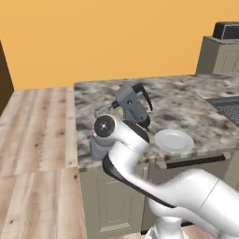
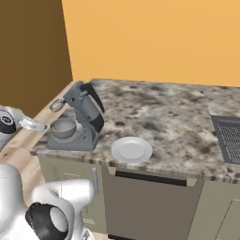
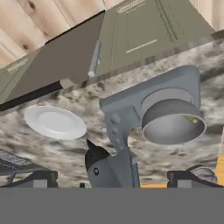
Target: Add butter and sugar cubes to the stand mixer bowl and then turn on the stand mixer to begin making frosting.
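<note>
- Hand view looks down on the stand mixer bowl (image 3: 174, 122), a deep grey bowl seated on the flat base of the stand mixer (image 3: 131, 131), at the end of the base away from the upright column.
- Inside the bowl, against its far wall, sits a small yellowish speck; it may be butter, but it is too small to tell.
- From the claw (image 3: 111, 181), the bowl lies ahead and off to the right in that view, with the mixer's column and head between the two dark finger tips, so the claw is centred over the mixer body and not over the bowl.
- Its jaws are released and spread wide, with nothing between them.
- The mixer's long axis runs from bowl end to column end. In the right base view the bowl (image 2: 63, 127) is at the left end of the base, towards the counter's (image 2: 159, 112) left edge, and the head (image 2: 83, 101) is tilted up and back with the whisk (image 2: 56, 105) lifted clear above the bowl.
- The white plate (image 2: 131, 149) lies on the counter just beside the mixer, on the side away from the bowl, near the front edge; it looks bare.
- In the left base view the arm (image 1: 126, 149) climbs from the lower right and bends over the counter's front edge, its wrist in front of the mixer (image 1: 133, 102) and hiding the bowl.
- My reading: any move towards the bowl means shifting sideways along the mixer's base from here.
</note>
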### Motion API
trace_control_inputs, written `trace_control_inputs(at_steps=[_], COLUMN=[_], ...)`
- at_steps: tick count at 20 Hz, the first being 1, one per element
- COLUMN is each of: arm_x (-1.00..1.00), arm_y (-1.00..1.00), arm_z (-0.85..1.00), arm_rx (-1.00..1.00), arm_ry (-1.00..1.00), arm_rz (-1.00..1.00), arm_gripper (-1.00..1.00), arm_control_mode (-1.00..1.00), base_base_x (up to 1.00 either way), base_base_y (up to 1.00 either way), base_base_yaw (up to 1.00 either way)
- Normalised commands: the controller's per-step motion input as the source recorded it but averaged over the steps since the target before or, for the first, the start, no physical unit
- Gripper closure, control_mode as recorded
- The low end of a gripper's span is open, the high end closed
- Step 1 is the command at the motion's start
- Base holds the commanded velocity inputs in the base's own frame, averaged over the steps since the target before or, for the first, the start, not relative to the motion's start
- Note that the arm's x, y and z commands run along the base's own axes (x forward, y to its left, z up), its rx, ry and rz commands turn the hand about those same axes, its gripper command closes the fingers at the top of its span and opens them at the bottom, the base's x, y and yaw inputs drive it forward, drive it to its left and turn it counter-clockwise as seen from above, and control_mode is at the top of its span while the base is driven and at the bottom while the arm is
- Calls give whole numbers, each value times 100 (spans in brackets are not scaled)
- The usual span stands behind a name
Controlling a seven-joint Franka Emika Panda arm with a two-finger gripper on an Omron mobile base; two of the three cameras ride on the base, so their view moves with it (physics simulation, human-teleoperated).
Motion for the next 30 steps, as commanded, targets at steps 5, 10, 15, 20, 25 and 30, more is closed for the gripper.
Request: trace_control_inputs(at_steps=[5, 10, 15, 20, 25, 30], arm_x=[-60, -32, -12, 0, 9, 27], arm_y=[-89, -100, -93, -76, -59, -15], arm_z=[90, 59, 21, 8, 0, -10], arm_rx=[50, 54, 48, 43, 35, 24], arm_ry=[35, 41, 35, 35, 34, 34], arm_rz=[0, 0, -3, -9, -15, -17], arm_gripper=[-100, -100, -100, -100, -100, -100], arm_control_mode=[-100, -100, -100, -100, -100, -100], base_base_x=[0, 0, 0, 0, 0, 0], base_base_y=[0, 0, 0, 0, 0, 0], base_base_yaw=[0, 0, 0, 0, 0, 0])
